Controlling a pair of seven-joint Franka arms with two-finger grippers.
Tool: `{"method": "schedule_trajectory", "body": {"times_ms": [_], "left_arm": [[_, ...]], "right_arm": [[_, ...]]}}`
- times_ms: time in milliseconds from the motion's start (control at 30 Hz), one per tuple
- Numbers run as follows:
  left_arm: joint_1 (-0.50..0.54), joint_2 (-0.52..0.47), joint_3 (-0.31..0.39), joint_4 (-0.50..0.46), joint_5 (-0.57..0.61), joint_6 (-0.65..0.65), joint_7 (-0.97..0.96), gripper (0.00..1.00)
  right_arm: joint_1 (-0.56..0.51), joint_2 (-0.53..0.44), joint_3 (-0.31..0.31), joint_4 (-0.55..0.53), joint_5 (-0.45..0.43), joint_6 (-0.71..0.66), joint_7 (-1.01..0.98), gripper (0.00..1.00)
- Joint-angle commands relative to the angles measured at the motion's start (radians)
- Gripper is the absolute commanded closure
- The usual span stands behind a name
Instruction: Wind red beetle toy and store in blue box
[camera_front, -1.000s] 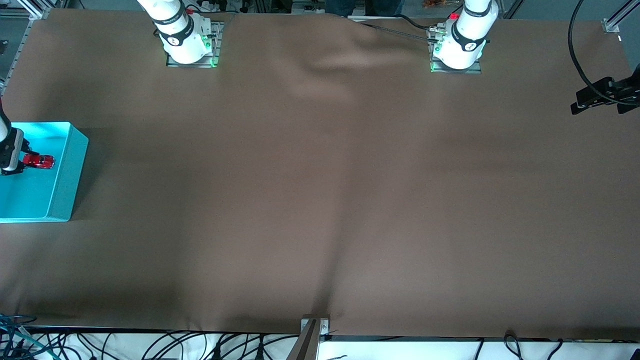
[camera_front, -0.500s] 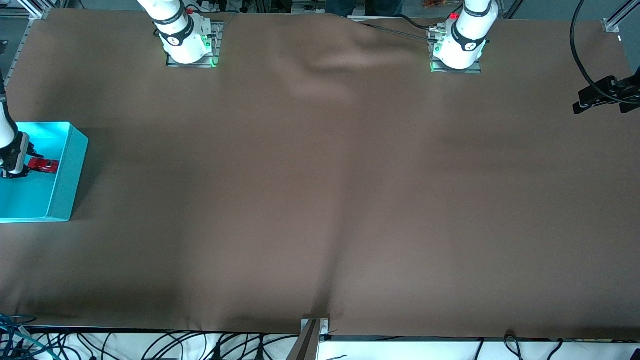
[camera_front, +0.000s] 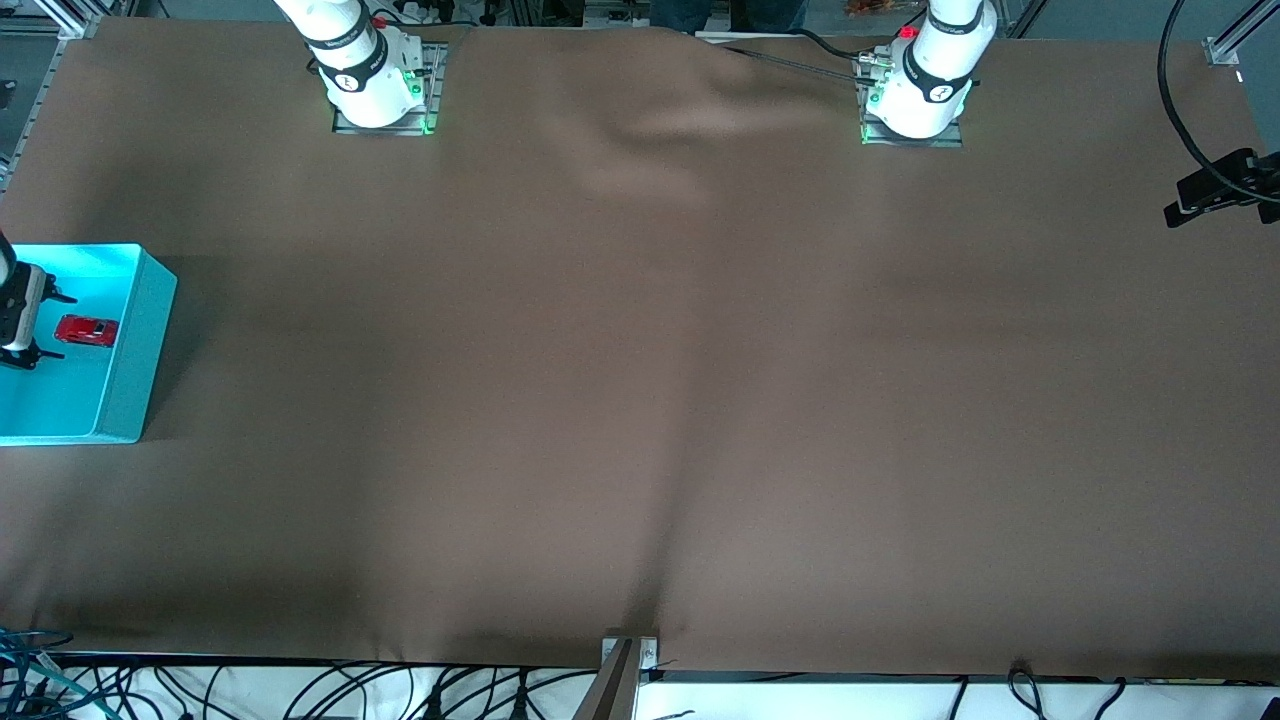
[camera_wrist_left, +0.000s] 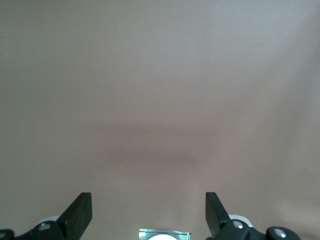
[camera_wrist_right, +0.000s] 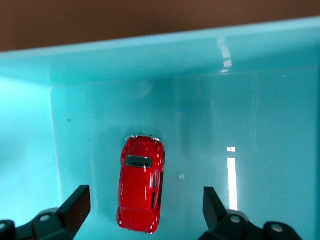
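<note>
One red beetle toy (camera_front: 85, 330) lies on the floor of the blue box (camera_front: 140, 345), at the right arm's end of the table. Right gripper (camera_front: 42, 326) hovers inside the box beside the toy, jaws wide, holding nothing. Left gripper (camera_wrist_left: 148, 215), apparently waiting over bare brown table cover (camera_front: 640, 400), stands open and empty.

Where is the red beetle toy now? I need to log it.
The red beetle toy lies inside the blue box at the right arm's end, under the right gripper.
</note>
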Motion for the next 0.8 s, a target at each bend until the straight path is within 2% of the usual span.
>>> {"method": "schedule_trajectory", "body": {"times_ms": [0,300,333,600,767], "left_arm": [[0.003,0.012,-0.001,0.035,-0.012,-0.018,0.0,0.0],[-0.003,0.0,-0.018,0.032,-0.009,-0.016,0.0,0.0],[-0.003,-0.021,-0.013,0.02,-0.013,-0.016,0.0,0.0],[-0.011,-0.022,-0.016,0.006,-0.009,-0.013,-0.002,0.0],[-0.01,-0.019,-0.028,-0.011,-0.007,-0.001,-0.002,0.0]], "right_arm": [[-0.004,-0.064,0.048,0.083,0.057,-0.183,-0.004,0.0],[-0.004,-0.175,0.139,0.136,0.086,-0.355,0.216,0.0],[-0.002,-0.232,0.174,0.136,0.084,-0.413,0.372,0.0],[0.001,-0.307,0.231,0.136,0.069,-0.482,0.617,0.0],[0.001,-0.365,0.281,0.134,0.054,-0.521,0.841,0.0]]}}
